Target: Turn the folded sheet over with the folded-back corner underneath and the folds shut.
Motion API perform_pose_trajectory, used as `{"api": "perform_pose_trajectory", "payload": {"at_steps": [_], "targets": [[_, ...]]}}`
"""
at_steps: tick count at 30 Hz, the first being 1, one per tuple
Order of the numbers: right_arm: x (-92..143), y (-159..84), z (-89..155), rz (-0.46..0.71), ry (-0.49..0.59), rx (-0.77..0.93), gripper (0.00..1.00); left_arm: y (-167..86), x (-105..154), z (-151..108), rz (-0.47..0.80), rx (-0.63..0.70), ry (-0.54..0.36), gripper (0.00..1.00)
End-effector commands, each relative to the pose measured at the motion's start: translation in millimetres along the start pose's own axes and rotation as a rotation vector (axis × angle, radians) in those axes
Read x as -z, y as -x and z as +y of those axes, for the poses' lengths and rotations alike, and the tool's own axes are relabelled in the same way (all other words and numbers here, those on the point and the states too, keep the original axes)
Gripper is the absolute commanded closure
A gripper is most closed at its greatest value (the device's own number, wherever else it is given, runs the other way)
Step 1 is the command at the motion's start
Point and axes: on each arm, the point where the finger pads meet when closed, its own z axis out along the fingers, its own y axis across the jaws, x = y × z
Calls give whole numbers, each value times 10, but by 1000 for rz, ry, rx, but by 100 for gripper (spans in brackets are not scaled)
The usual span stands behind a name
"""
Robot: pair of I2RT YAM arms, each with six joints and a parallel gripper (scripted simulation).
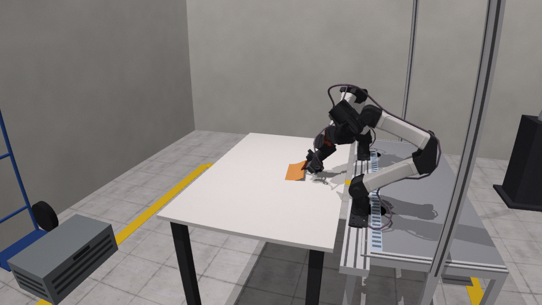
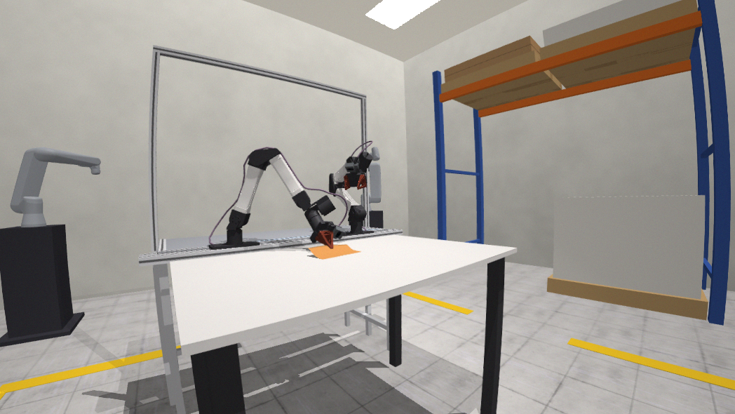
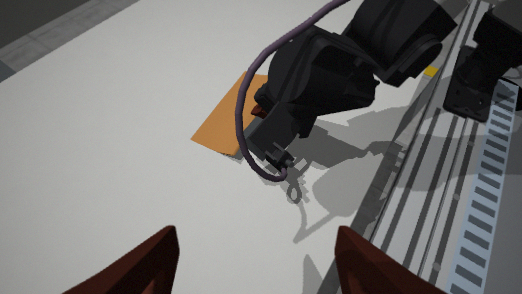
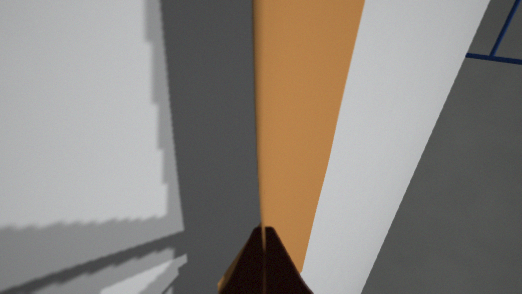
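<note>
The folded orange sheet [image 1: 294, 172] [image 2: 335, 252] [image 3: 218, 123] [image 4: 306, 95] slopes gently down from the right gripper, its far part low at the table top. The held edge is a little above the table, with a shadow beneath. Its upper face looks smooth; the underside and folded corner are mostly hidden, but a small orange piece shows beside the fingers in the right wrist view. My right gripper [image 2: 332, 247] [image 4: 263, 239] is shut on the sheet's edge nearest the arm bases. My left gripper [image 2: 355, 188] [image 3: 257, 238] is open and empty, above and away from the sheet.
The white table [image 1: 242, 200] [image 2: 267, 292] extends around the sheet. The arm-base rail [image 1: 354, 242] borders it. In the left wrist view the right arm's wrist [image 3: 320, 75] and its cable [image 3: 241, 117] cover part of the sheet.
</note>
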Motion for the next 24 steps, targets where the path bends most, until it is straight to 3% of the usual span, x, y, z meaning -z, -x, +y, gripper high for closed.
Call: {"api": "perform_pose_trajectory", "payload": {"at_steps": [1,3,5,10,12,13,19,22,24], "targets": [[-18,-10,120,6,1,6,87,64,29,28,-11,-8,10,35],[-24,-14,152,5,2,6,65,64,29,28,-11,-8,10,35],[-24,-14,152,5,2,6,65,64,29,28,-11,-8,10,35],[266,-74,64,4,-8,2,64,76,13,54,-10,-16,17,35],[313,-80,92,4,-8,3,41,77,3,51,-8,-10,14,35],[362,-81,95,4,-8,3,35,78,-4,51,-7,-11,13,35],[793,52,-82,-23,-33,-29,35,82,-40,49,-1,-14,8,35],[807,47,-62,-20,-28,-26,35,82,-40,49,-1,-14,8,35],[694,15,87,0,1,6,35,82,-40,49,-1,-14,8,35]]}}
